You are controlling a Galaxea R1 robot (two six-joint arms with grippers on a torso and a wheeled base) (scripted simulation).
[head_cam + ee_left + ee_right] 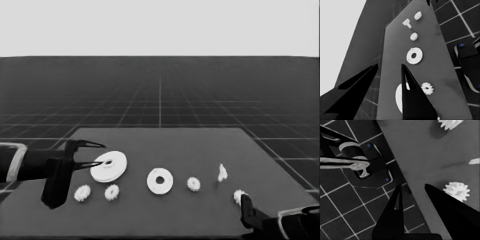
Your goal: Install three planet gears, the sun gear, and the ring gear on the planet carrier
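larger round part [108, 166] flat at table's left, smaller round part [160, 181] mid-table, four gears [193, 184] scattered

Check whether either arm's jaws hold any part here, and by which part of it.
Nothing is held. The left gripper waits, open, over the larger round part; the right gripper, open, sits beside a gear at the table's right corner.

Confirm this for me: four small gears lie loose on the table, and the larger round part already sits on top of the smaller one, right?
Not quite. The head view shows the larger round part lying apart from the smaller round part, at the table's left end under the waiting left claw. The four small gears do lie loose on the table.
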